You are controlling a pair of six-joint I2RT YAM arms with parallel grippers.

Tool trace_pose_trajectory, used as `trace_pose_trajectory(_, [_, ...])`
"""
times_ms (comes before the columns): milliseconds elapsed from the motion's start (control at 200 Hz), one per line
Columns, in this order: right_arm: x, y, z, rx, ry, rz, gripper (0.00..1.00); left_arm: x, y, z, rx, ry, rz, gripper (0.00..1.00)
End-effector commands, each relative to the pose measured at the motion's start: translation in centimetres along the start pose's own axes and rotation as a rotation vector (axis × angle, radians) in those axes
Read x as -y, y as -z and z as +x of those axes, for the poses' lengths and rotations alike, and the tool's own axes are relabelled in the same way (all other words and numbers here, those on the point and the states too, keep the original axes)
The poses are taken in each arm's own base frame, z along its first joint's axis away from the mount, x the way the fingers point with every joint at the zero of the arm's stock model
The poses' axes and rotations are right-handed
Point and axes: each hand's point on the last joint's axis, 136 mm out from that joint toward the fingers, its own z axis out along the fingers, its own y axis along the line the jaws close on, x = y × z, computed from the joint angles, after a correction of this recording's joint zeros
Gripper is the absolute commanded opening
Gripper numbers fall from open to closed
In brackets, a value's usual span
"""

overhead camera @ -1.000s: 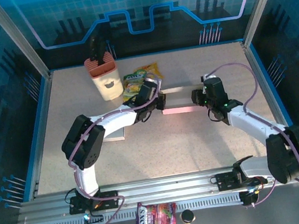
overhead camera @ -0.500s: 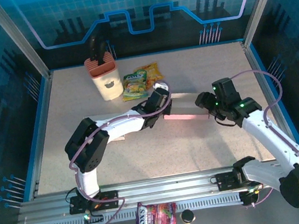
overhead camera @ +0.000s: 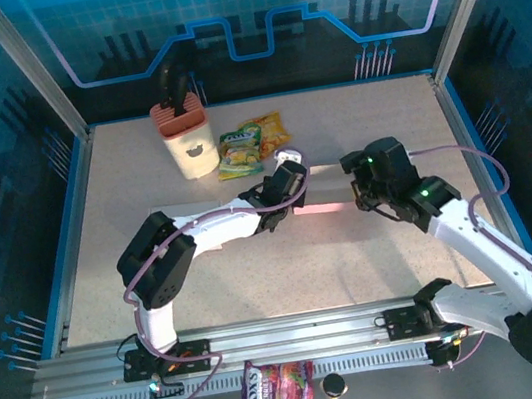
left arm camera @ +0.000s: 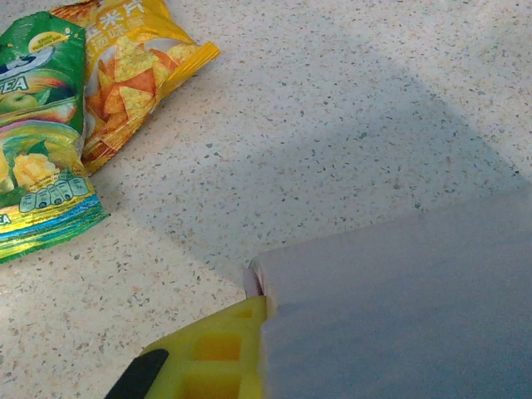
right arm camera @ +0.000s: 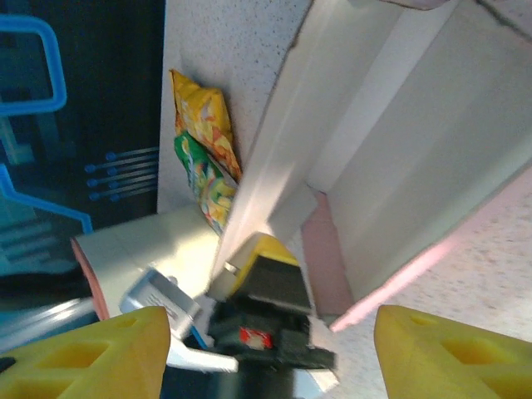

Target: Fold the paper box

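The box [overhead camera: 331, 196] lies mid-table [overhead camera: 257, 272] between the arms; it looks light, thin and easily creased, so it is best pinched at a flap edge; the left gripper [overhead camera: 290, 182] clamps one wall; the right gripper [overhead camera: 359, 183] gapes empty at the other end.

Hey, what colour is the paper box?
The paper box is white inside with pink edges; the right wrist view shows it best.

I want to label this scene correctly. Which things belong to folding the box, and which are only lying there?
For the job: paper box; left hand, shut on its wall; right hand, open beside it.
Lying about: green snack bag; yellow chip bag; cream holder; candy bag.
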Motion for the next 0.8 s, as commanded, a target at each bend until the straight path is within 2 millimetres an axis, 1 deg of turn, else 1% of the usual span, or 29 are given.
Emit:
trace_pose_trajectory(0, [-2.7,-1.2,-0.3,0.035,-0.151,-0.07,0.63,-0.4,0.7,-0.6,0.007,-0.005,-0.041,0.0])
trace_pose_trajectory(135, [-2.8,-3.6,0.0,-0.003,-0.201,-0.045,0.59,-0.4,0.8,-0.6,0.011,-0.006,-0.043,0.0])
trace_pose_trajectory(320, [-2.9,-5.4,0.0,-0.019,-0.234,-0.014,0.53,-0.1,0.8,-0.7,0.015,-0.011,-0.039,0.0])
trace_pose_trajectory(435, [-2.6,-6.3,-0.6,-0.011,-0.252,-0.004,0.5,0.0,0.8,-0.7,0.016,-0.016,-0.038,0.0])
trace_pose_trajectory(495, [-2.6,-7.2,-0.6,-0.027,-0.266,-0.007,0.48,0.0,0.7,-0.6,0.015,-0.018,-0.037,0.0])
trace_pose_trajectory(595, [-2.6,-8.2,-0.3,-0.072,-0.288,-0.003,0.4,0.0,0.7,-0.5,0.013,-0.019,-0.037,0.0])
trace_pose_trajectory(790, [-2.3,-8.1,0.0,-0.096,-0.28,0.027,0.24,0.0,0.7,-0.6,0.014,-0.025,-0.038,0.0])
